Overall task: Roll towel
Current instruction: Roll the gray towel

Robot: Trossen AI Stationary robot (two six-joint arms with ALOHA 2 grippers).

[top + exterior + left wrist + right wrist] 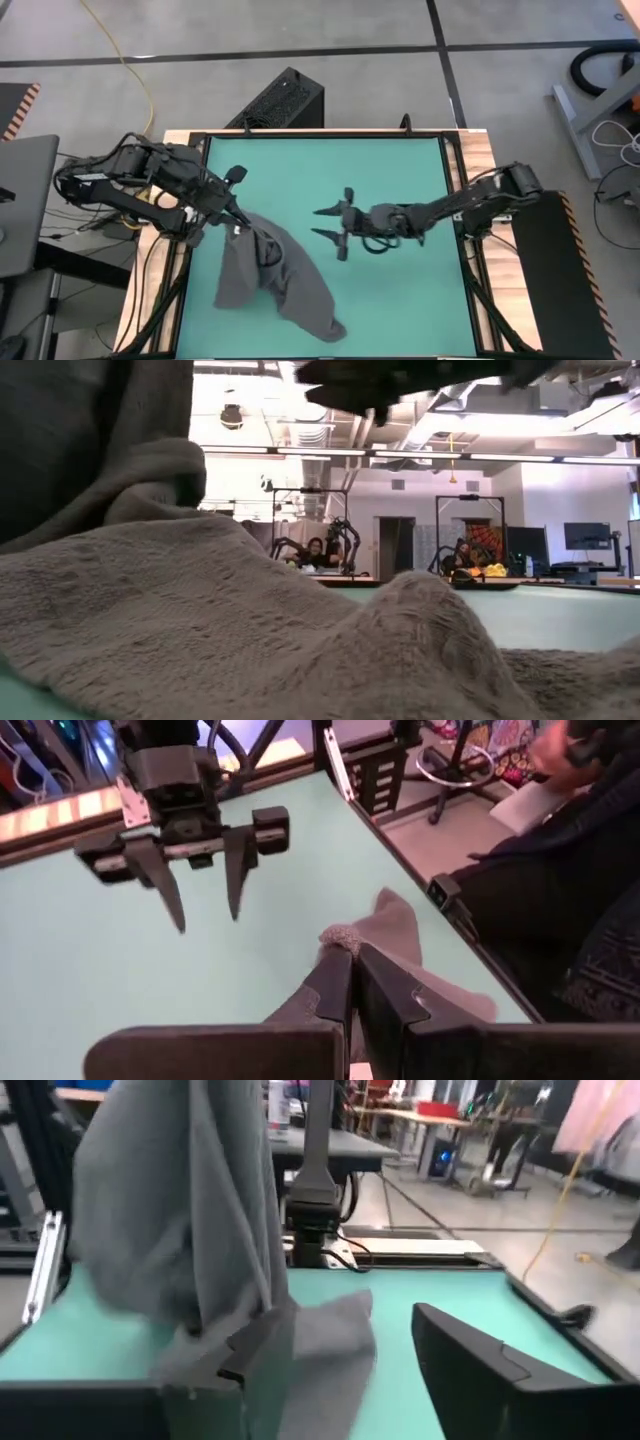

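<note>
The towel [275, 280], a dark grey cloth of soft, looped pile, is seen crumpled on the left half of the green mat [390, 170], with one corner lifted and the rest trailing in loose folds toward the near edge. In the low view its nap is shown close up as a fuzzy, rumpled ridge [300, 650]. The lifted corner is pinched in the left pincer [352, 982], whose dark fingers are closed on the fabric, a small tuft being visible just beyond the tips. The right pincer [330, 226] is held over the middle of the mat, apart from the cloth, with its two slim pointed fingers spread wide and nothing between them.

The desk [180, 135] is made of pale wood, framed by black rails around the smooth, matt teal-green mat. A grey concrete floor with dark seams is seen around it, crossed by a yellow cable [135, 70], and a black ribbed box [280, 100] stands behind the desk. Beyond it, a bright workshop with ceiling strip lights, further robot rigs and screens is visible. No legible writing can be made out.
</note>
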